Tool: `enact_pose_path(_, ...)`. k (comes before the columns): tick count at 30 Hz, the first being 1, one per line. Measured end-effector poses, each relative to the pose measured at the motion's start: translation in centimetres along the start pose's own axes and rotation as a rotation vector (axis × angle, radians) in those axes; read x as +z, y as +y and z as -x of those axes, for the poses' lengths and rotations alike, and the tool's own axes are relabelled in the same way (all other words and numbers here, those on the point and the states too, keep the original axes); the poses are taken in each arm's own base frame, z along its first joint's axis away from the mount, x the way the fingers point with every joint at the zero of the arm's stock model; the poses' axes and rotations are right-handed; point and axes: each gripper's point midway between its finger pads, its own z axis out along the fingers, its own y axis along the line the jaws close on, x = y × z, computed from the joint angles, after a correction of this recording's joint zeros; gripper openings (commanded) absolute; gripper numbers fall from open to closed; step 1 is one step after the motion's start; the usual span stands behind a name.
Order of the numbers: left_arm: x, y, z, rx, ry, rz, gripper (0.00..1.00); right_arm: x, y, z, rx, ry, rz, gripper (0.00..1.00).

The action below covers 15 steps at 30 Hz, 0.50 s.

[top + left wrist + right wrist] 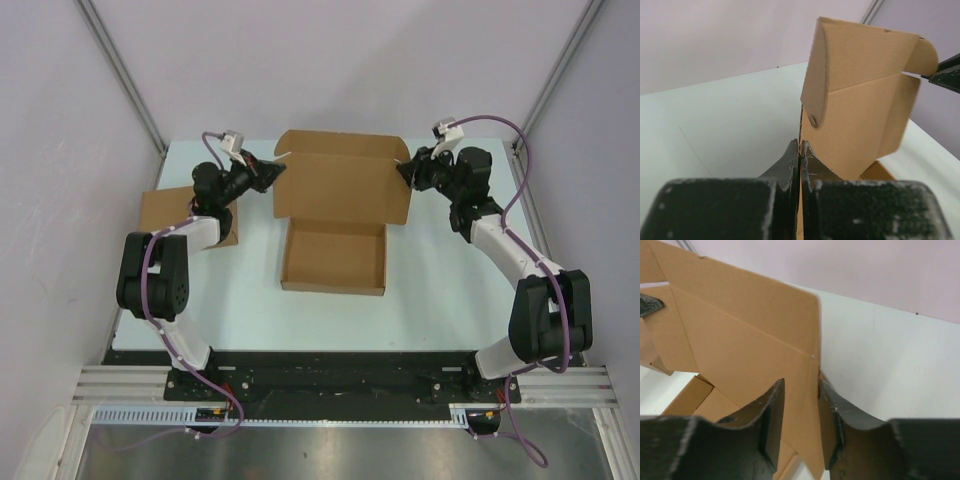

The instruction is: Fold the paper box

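Pale rectangular tabletop [450,290], bearing at its centre the brown die-cut cardboard paper box [340,200], with a shallow tray formed at the near side and the lid panel raised behind it, its rounded side flaps free; a second plain brown cardboard piece [165,210] lies flat at the left edge, partly under the left arm. At the lid's left edge the left tool [800,145] is pinched narrow on the cardboard; at the right edge the right tool [800,385] stands with jaws parted, straddling the card without clamping it. Step judged: closing the lid; the next move likely calls for a firm right-side grip, the flaps turned inward and the lid lowered onto the tray.

Plain brown cardboard [163,212] lying on pale table [440,275], left edge.
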Motion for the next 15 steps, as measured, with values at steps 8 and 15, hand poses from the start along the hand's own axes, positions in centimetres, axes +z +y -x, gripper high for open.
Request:
enact_pose_path(8,0.0,0.4,-0.3,-0.001,0.007,0.021,0.00,-0.1,-0.3,-0.9,0.013,0.034,-0.020,0.50)
enact_pose_path(15,0.0,0.5,-0.2,0.005,0.005,0.027,0.00,0.1,-1.3,-2.2,0.029,0.069,-0.060,0.61)
